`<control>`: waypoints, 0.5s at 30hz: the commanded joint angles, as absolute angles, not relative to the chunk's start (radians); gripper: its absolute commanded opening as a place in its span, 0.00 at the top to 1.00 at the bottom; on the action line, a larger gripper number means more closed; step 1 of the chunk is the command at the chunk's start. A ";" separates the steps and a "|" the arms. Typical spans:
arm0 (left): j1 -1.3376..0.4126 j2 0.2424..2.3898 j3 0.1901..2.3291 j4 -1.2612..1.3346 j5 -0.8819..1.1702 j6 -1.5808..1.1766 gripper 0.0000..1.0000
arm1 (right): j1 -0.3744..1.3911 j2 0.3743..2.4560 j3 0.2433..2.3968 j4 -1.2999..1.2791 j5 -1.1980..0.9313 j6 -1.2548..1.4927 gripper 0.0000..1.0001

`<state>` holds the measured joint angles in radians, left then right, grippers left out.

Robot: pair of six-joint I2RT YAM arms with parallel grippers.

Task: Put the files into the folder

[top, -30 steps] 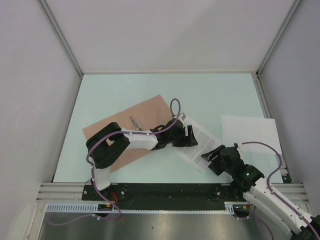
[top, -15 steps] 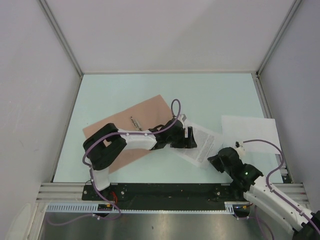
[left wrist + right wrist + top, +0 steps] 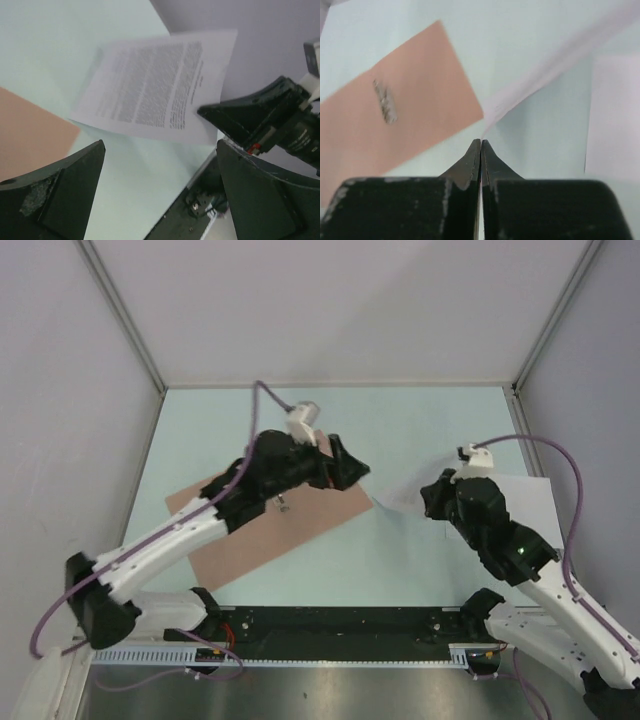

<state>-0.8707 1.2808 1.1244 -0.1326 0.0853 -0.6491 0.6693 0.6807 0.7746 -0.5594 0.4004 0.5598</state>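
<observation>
Right pincer [image 3: 480, 142] is closed on a corner of the white printed paper sheet [image 3: 150, 90], held aloft beside the flat salmon card folder [image 3: 290, 535]; left pincer [image 3: 355, 468] gapes empty. Plain white paper sheet [image 3: 532, 495] lies on the tabletop [image 3: 420, 420]. Neither is filed.

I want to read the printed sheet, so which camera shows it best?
Left wrist: the printed sheet faces it, with its text plainly visible. Top external shows only a pale sliver of it. Right wrist shows a blurred edge pinched in the right gripper.
</observation>
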 commanded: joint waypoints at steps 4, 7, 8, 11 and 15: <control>-0.695 0.910 1.069 -0.374 -0.133 -0.459 0.01 | 0.702 0.952 1.101 -0.485 -0.262 0.005 1.00; -0.669 0.781 1.094 -0.483 -0.257 -0.398 0.00 | 0.799 1.051 1.199 -0.496 -0.493 0.006 1.00; -0.667 0.753 1.103 -0.512 -0.321 -0.387 0.01 | 0.878 1.069 1.222 -0.492 -0.577 0.006 1.00; -0.664 0.667 1.135 -0.592 -0.409 -0.361 0.00 | 1.010 1.121 1.272 -0.448 -0.737 0.049 1.00; -0.664 0.606 1.155 -0.641 -0.480 -0.344 0.00 | 1.064 1.170 1.272 -0.318 -0.980 0.171 1.00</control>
<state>-0.6716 0.6312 1.1149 -0.5392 -0.3428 -0.4080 1.0260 1.1522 1.2201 -0.4599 -0.6468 0.0860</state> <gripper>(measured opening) 0.994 0.009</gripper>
